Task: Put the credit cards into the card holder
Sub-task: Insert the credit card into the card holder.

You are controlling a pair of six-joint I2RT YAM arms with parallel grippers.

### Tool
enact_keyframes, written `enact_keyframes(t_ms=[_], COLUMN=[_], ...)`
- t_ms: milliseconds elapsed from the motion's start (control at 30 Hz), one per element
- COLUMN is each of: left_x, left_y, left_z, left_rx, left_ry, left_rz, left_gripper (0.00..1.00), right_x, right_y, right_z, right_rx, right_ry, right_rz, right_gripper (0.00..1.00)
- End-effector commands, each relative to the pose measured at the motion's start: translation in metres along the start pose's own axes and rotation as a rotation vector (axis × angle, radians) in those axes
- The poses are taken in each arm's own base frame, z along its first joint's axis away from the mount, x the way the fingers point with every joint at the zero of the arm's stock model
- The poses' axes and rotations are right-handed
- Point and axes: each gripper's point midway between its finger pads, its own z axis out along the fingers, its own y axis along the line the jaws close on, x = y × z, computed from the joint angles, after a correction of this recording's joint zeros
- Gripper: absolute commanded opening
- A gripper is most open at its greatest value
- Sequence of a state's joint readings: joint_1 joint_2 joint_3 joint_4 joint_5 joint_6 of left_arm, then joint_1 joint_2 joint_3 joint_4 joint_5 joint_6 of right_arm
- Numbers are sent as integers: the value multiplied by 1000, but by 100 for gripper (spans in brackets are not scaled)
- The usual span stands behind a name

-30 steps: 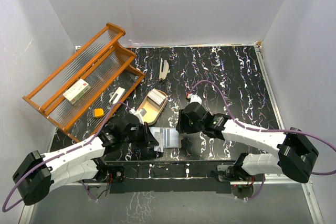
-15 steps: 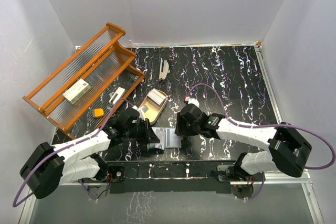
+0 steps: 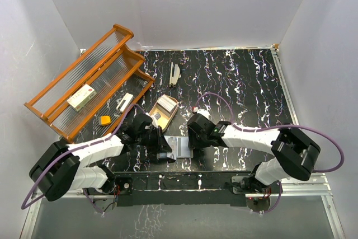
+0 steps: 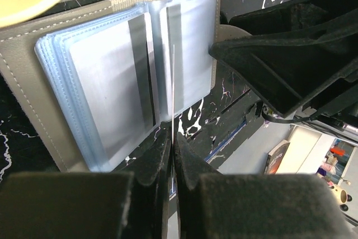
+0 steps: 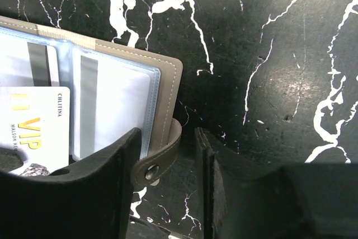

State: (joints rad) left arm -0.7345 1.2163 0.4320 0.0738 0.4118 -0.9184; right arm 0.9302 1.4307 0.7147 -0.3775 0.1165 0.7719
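The card holder lies open on the black marble table, its bluish sleeves facing up. My left gripper is shut on a single credit card. The card stands edge-on over the holder's left-hand sleeves. The right wrist view shows the face of this card, white with gold VIP lettering. My right gripper is open and straddles the holder's right edge. The snap strap sits between its jaws and one finger lies over the sleeves. More credit cards rest in the tan oval tray.
An orange wire rack leans at the back left, holding a white box with red marks and a small white item. An orange block lies beside it. A white stapler-like object lies farther back.
The left arm has pushed in towards the holder with the card still in its grip. The right gripper has moved down to the holder's right edge, and its jaws have narrowed slightly.
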Motion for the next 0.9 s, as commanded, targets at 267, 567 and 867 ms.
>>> enact_keyframes(t_ms=[267, 567, 867], left_x=[-8, -12, -20], left_y=[1, 6, 14], left_z=[4, 5, 4], left_rx=[-22, -59, -129], left_ry=[-7, -13, -43], left_rz=[14, 31, 45], left_gripper=[9, 13, 10], right_x=[-8, -5, -3], right_y=[4, 2, 2], right_z=[5, 4, 9], right_rx=[12, 25, 32], right_ry=[-33, -32, -27], right_rz=[-13, -15, -21], right_gripper=[33, 30, 28])
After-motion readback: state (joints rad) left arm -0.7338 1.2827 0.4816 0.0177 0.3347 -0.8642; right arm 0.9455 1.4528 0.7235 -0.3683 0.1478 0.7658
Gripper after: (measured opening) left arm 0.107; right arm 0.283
